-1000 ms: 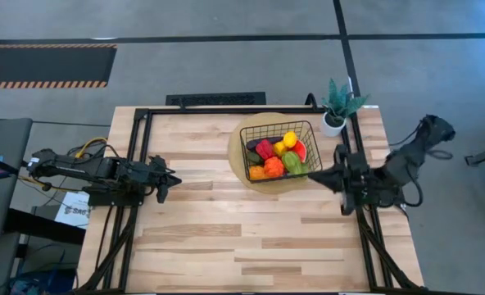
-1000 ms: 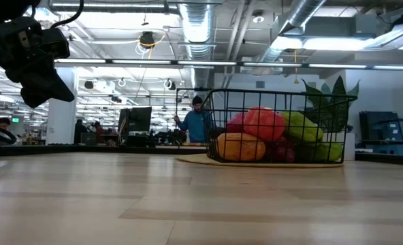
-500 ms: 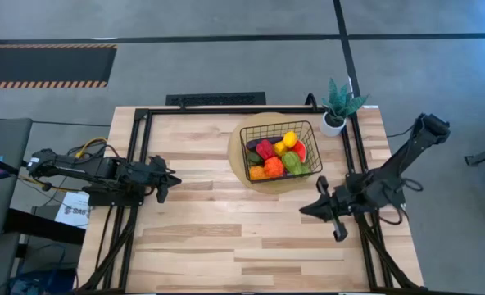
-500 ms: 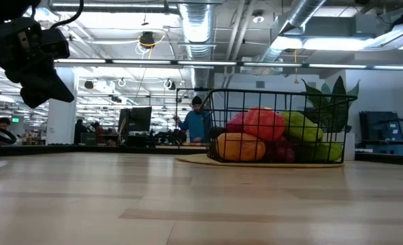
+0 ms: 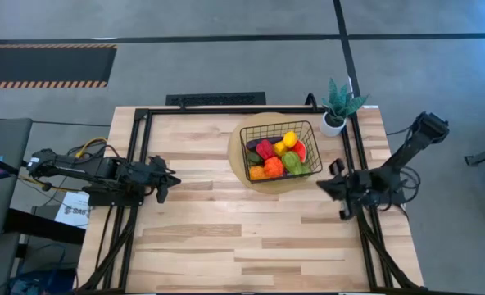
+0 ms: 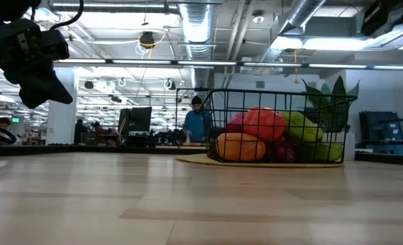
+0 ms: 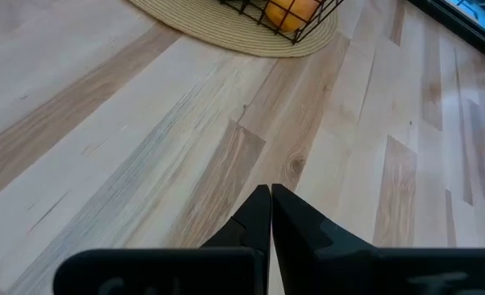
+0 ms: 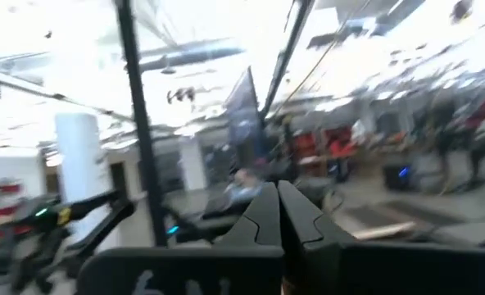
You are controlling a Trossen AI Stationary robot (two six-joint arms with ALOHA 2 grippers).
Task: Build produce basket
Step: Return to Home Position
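Basket (image 5: pixel 280 152) sits on the round tan mat (image 5: pixel 235 158) at the far-centre right of the counter (image 5: pixel 226 238), upright. The produce (image 5: pixel 277 154) is piled inside it: red, yellow, orange and green pieces seen from above. Low view shows the same heap, with an orange piece (image 6: pixel 241 146) at the front against the wire, a red one (image 6: pixel 263 122) on top and a green one (image 6: pixel 300 126) beside it, all below or about level with the rim. No produce visible loose on the counter. Potted plant (image 5: pixel 337 102) stands just beside the basket's far right corner, off the mat. Left gripper (image 5: pixel 170 179) is at the left edge of the counter, well apart from the basket and pointing toward the middle. Its jaws are pressed together and hold nothing, tips over bare wood in the left wrist view (image 7: pixel 269 190), with the mat edge (image 7: pixel 226 29) and a basket corner at the far side. In the low view it hangs above the counter (image 6: pixel 31 61). Right gripper (image 5: pixel 324 182) is over the right edge of the counter, near the basket's near right corner but not touching it. Jaws pressed together and empty; the right wrist view (image 8: pixel 277 187) looks out into the room. A person in a blue top (image 6: pixel 197 122) stands in the room behind.
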